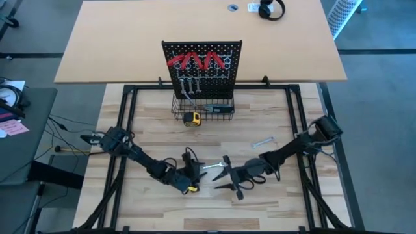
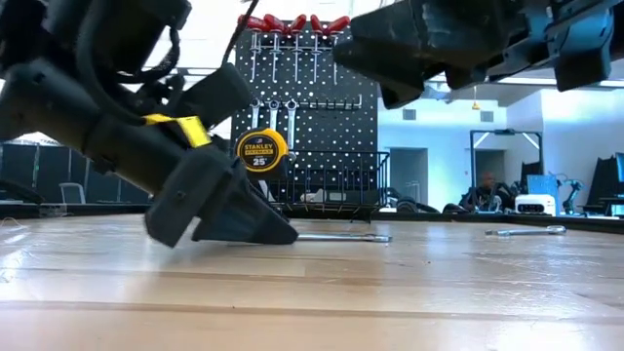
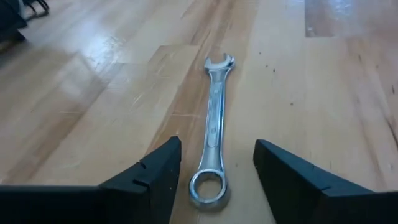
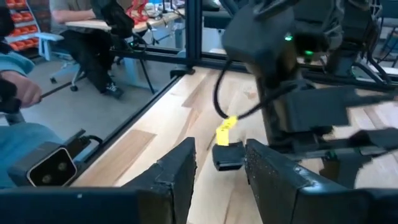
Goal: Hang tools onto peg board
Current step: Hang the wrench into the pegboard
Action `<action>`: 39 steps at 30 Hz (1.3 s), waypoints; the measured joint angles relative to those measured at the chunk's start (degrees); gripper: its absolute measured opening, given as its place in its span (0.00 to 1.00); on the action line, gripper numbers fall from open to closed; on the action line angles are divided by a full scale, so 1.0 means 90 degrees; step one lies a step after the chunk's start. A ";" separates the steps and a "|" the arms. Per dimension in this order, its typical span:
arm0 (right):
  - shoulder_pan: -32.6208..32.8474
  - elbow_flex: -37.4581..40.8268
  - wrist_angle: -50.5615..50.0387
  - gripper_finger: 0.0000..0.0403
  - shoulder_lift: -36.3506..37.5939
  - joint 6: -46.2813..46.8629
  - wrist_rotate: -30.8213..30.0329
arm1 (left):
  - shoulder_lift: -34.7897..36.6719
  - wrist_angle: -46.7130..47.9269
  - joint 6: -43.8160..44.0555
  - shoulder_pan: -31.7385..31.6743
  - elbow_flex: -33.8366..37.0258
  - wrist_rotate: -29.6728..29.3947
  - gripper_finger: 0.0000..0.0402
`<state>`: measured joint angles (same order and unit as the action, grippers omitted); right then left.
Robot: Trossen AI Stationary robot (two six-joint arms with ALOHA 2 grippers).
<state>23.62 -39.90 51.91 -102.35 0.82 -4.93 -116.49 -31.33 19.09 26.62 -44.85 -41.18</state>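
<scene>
A silver wrench (image 3: 214, 118) lies flat on the wooden table (image 1: 156, 130), also visible in the high view (image 1: 212, 167). My left gripper (image 3: 217, 144) is low over the table and open. Its fingers stand on either side of the wrench's ring end (image 3: 208, 186) with a gap on both sides. My right gripper (image 4: 219, 146) hangs open above the table just right of the wrench (image 1: 225, 174), with nothing between its fingers. The black peg board (image 1: 203, 65) stands upright at the far side. Red-handled pliers (image 1: 195, 61) and wrenches (image 1: 188, 84) hang on it.
A black wire basket (image 1: 203, 107) sits at the board's base, with a yellow tape measure (image 1: 191, 119) beside it. A second small wrench (image 1: 262, 141) lies at the right. Black frame rails (image 1: 123, 130) border the table. A seated person (image 4: 25, 93) shows beyond the edge.
</scene>
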 joint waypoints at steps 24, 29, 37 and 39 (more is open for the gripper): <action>-0.0229 0.0000 -0.1159 0.38 -0.0012 0.0602 -0.0010 | 0.0481 0.0244 0.0321 -0.0233 0.0268 0.1295 0.00; -0.0495 -0.0012 -0.1209 0.47 -0.0319 0.0939 -0.0017 | 0.0658 0.0190 0.0217 -0.0119 0.0286 0.1031 0.00; -0.0609 -0.0463 -0.1077 0.50 -0.1461 0.0886 -0.0641 | 0.1392 0.0115 -0.0281 0.0286 0.0278 0.0055 0.00; -0.0639 -0.0610 -0.1162 0.49 -0.1485 0.0742 -0.0641 | 0.1518 0.0148 -0.0486 0.0395 0.0281 -0.0125 0.00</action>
<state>17.87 -45.39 41.45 -115.71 7.50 -10.70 -102.83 -30.00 14.72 30.17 -42.32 -42.31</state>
